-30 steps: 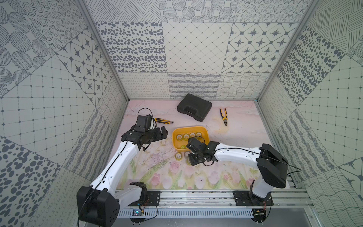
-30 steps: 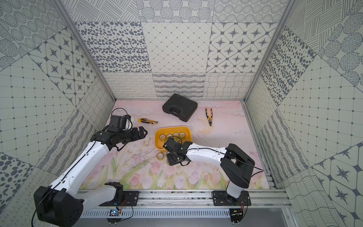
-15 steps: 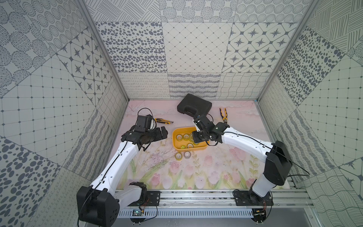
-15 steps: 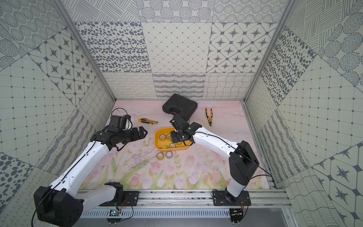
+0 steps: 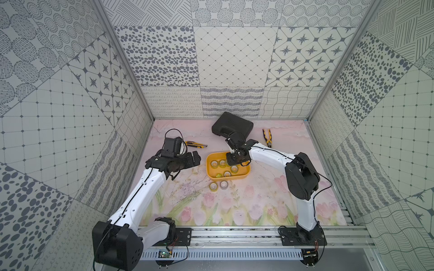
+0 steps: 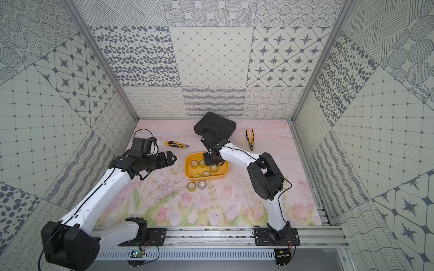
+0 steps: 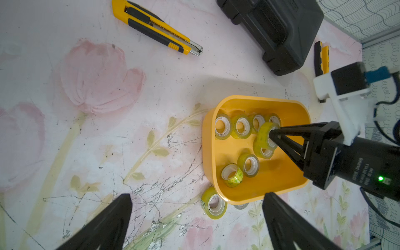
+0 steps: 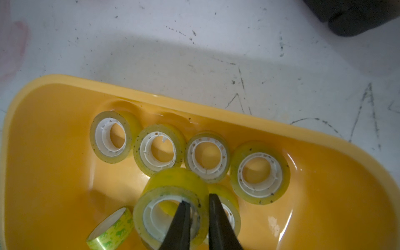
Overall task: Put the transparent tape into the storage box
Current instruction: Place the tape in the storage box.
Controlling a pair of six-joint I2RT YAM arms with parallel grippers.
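Note:
The storage box (image 5: 231, 178) (image 6: 206, 177) is a shallow yellow-orange tub at mid table, with several rolls of transparent tape (image 8: 258, 173) (image 7: 223, 128) lying in it. My right gripper (image 8: 198, 203) (image 5: 234, 159) hangs over the tub, shut on the wall of one roll (image 8: 173, 186) (image 7: 263, 136), one finger inside its core. Two more rolls (image 5: 213, 186) (image 6: 202, 184) lie on the table just in front of the tub. To the left of the tub my left gripper (image 7: 197, 199) (image 5: 195, 159) hovers open and holds nothing.
A black toolcase (image 5: 232, 126) stands behind the tub, close to the right wrist. Yellow-handled pliers (image 5: 267, 137) lie at the back right and a yellow utility knife (image 5: 196, 144) at the back left. A green-patterned roll (image 8: 110, 231) lies in the tub too.
My right arm has swung from the table in front of the tub up and over it, carrying one roll. The left arm has not moved.

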